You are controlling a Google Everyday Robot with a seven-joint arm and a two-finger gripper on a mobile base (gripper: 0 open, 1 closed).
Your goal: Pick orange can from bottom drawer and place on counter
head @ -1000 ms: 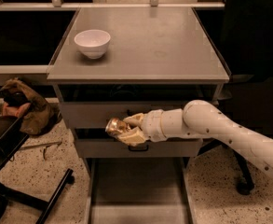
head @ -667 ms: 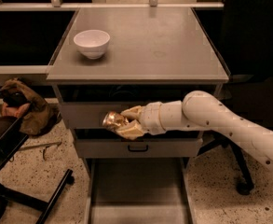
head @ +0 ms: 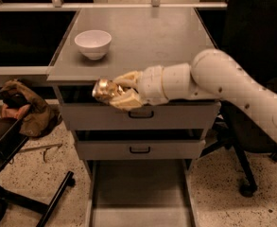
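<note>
— Higher than a second ago: the gripper (head: 120, 90) has carried the orange can (head: 103, 89) up from the drawer fronts to the level of the counter's front edge. What holds it?
— Two cream-coloured fingers (head: 128, 77), one above the can and one below, are clamped on its sides. The can is shiny golden-orange metal, dented and uneven, with brownish marks.
— Where is it against the counter (head: 152, 41)?
— Just in front of the counter's thin front edge, left of that edge's middle, and in the air. Whether it touches the edge cannot be told. It does not rest on the top.
— And the arm (head: 223, 77)?
— Smooth, white and built of thick rounded segments, it reaches in from the right of the counter and crosses the front edge near the right corner.
— What stands on the counter?
— A white bowl (head: 93, 43), round and glossy, on the left side of the flat, matt, light grey top, apart from the can.
— Below the counter?
— Two flat grey drawer fronts (head: 176, 116), each with a dark handle. Under them the bottom drawer (head: 138, 193) is pulled out: a long shallow grey metal tray with a flat floor and thin side rails. A crumpled brown cloth (head: 27, 109) lies on the speckled floor (head: 38, 181), left of the counter.
</note>
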